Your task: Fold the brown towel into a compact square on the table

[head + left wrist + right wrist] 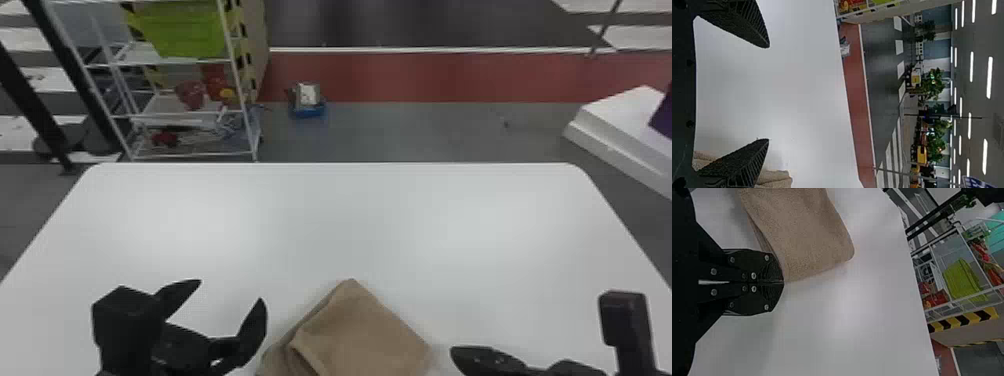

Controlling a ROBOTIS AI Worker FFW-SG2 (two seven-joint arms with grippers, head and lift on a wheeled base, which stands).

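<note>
1. The towel (pixel 367 332) lies on the table (pixel 350 215) at the head view's bottom edge, between the grippers, a corner pointing away from the robot. It is already in layers, with a loose, raised flap on its left side.
2. The step looks like finishing or tidying a fold. Best to take all the layers of the left edge together, low to the table, lay them over slowly, then press flat. Catching only the top layer would probably skew the square.
3. The left gripper (pixel 769 93) is spread wide, nothing between its fingers; in the head view it stands just left of the towel.
4. The right gripper (pixel 783 282) has its fingers pressed together and appears to pinch nothing. It is close beside the towel's right corner; whether it touches, I cannot tell.
</note>
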